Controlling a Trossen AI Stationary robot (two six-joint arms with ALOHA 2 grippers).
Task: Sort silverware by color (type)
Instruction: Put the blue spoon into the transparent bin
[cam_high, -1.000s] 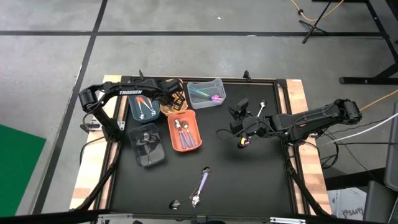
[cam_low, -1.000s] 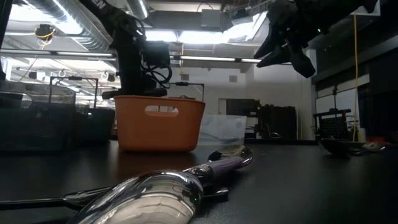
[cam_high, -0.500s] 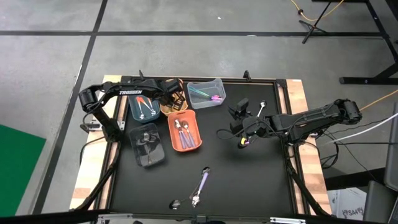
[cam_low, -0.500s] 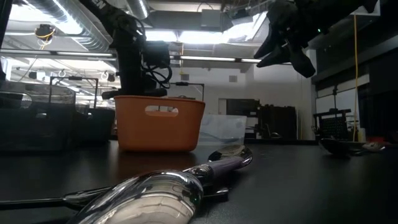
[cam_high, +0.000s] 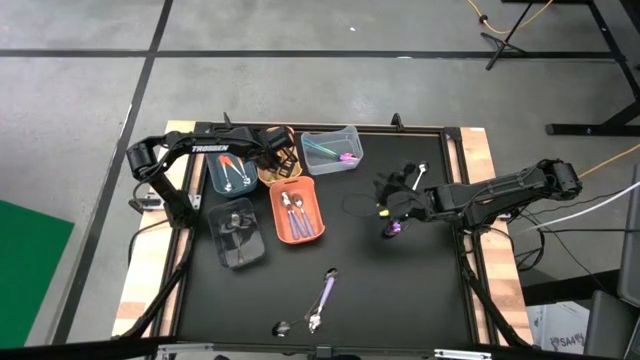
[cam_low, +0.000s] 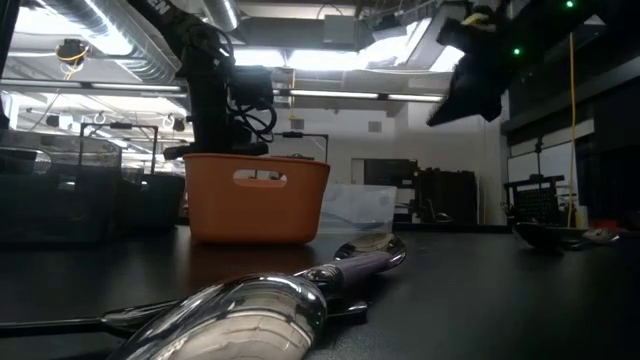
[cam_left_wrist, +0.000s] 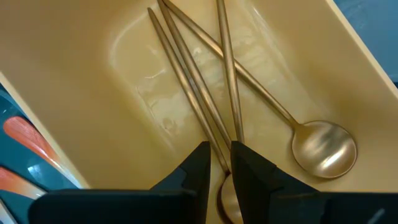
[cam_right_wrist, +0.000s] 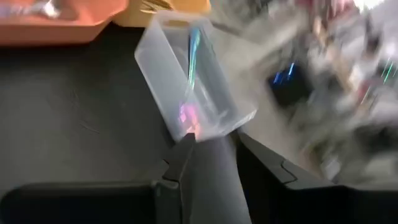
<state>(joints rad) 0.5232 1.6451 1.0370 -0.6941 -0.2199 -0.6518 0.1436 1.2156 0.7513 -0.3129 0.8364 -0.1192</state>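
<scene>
My right gripper (cam_high: 396, 212) hovers over the right half of the mat, part open and empty over a purple-handled utensil (cam_high: 393, 228); in the low view it (cam_low: 478, 75) is high above the table. My left gripper (cam_high: 274, 156) sits in the tan bin (cam_high: 284, 168), its fingers (cam_left_wrist: 200, 167) nearly closed over gold spoons (cam_left_wrist: 323, 148) lying on the bin floor. A purple-handled piece (cam_high: 323, 296) and a silver piece (cam_high: 283, 327) lie flat near the mat's near edge. A silver spoon (cam_high: 421, 176) lies far right. My left gripper has the gold handles (cam_left_wrist: 219, 140) running in under its fingertips; I cannot tell whether it touches them. My right gripper holds nothing between its two fingers. The utensil lies on the mat, and its purple end (cam_high: 393, 228) shows just beside the gripper.
Bins stand at the mat's far left: teal (cam_high: 230, 172) with orange-red pieces, black (cam_high: 240, 233), orange (cam_high: 297, 212) with purple pieces, clear (cam_high: 330, 150) with iridescent ones (cam_right_wrist: 193, 46). Bare mat lies between the orange bin and my right gripper.
My right gripper has turned about its wrist and shifted slightly toward the table's right, still empty; its wrist view is blurred by the motion.
</scene>
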